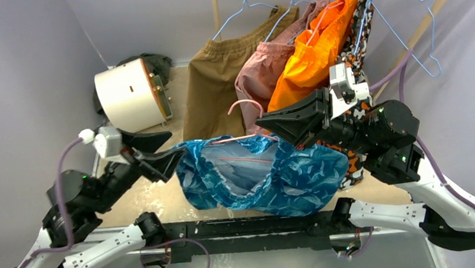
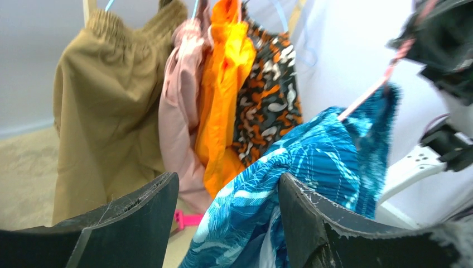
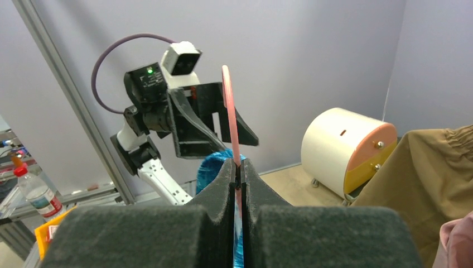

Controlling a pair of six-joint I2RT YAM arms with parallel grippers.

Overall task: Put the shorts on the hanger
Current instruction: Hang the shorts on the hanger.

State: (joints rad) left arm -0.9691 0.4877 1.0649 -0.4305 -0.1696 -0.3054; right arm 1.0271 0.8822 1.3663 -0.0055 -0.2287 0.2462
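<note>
Right gripper (image 3: 238, 164) is clenched on the hanger (image 3: 230, 111), the shorts (image 1: 276, 176) draped just below its fingers; left gripper (image 2: 227, 177) gapes, released, at the shorts' left end.

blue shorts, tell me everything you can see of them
The shorts are shiny thin fabric, blue and teal with a wavy pale pattern, gathered at an elastic waistband. They hang crumpled in the air, the waist gaping open and showing a paler inside. They are draped on the pink hanger, whose wire the right gripper pinches shut. The left gripper stands open at their left edge, fabric showing between its fingers; whether it touches is unclear.
</note>
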